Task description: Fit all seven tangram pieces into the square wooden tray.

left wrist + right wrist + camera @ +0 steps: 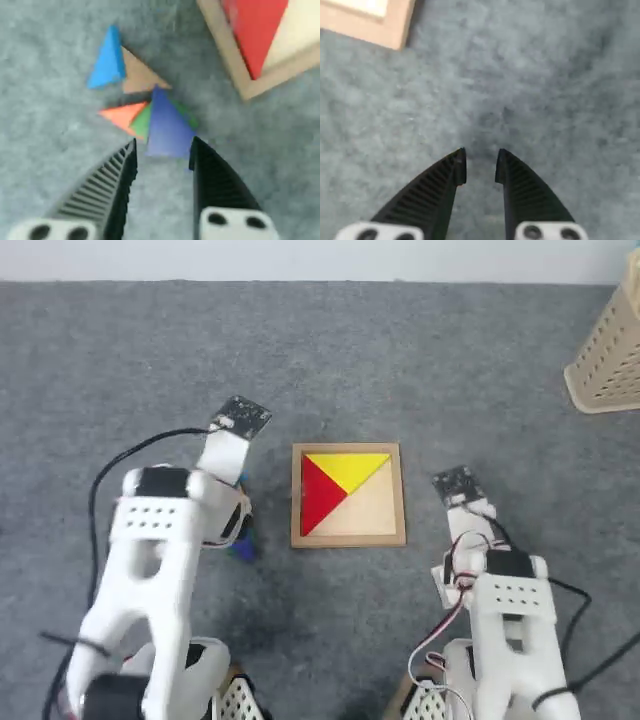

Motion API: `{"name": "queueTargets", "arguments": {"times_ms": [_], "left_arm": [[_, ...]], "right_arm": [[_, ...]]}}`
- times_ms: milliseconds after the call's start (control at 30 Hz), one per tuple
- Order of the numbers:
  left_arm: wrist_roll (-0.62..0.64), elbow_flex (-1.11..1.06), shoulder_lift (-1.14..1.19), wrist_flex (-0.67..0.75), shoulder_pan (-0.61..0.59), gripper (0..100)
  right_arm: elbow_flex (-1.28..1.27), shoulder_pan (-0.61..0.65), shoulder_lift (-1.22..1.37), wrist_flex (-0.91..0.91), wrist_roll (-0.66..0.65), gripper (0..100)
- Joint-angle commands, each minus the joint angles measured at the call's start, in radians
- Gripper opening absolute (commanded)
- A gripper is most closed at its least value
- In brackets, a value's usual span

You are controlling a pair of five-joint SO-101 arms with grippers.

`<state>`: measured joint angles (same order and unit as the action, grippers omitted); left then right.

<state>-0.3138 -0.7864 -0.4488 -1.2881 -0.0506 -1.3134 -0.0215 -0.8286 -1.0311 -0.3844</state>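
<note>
The left gripper [164,141] is held open, jaws astride the near corner of a dark blue triangle [167,125]. The piece is judged light, stiff and thin, and is best pinched across its straight sides. A green piece [142,121] and an orange triangle [122,114] are crowded against it just beyond. The wooden tray [235,65] is farther off, half unfilled. The right gripper [481,152] is slightly parted over bare carpet [545,75].

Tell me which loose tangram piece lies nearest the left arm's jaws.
The dark blue triangle: it lies just ahead of the open jaws' tips. The orange triangle, green piece, tan piece and light blue triangle lie farther.
</note>
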Motion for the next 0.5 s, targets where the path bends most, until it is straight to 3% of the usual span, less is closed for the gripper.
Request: {"name": "queueTargets", "arguments": {"times_ms": [0, 467], "left_arm": [[0.097, 0.025, 0.117, 0.095, 0.018, 17], [0.160, -0.002, 0.270, 0.127, 0.023, 19]], "right_arm": [[-0.034, -0.015, -0.031, 0.064, -0.020, 10.2], [-0.044, -0.018, -0.031, 0.067, -0.020, 10.2]]}}
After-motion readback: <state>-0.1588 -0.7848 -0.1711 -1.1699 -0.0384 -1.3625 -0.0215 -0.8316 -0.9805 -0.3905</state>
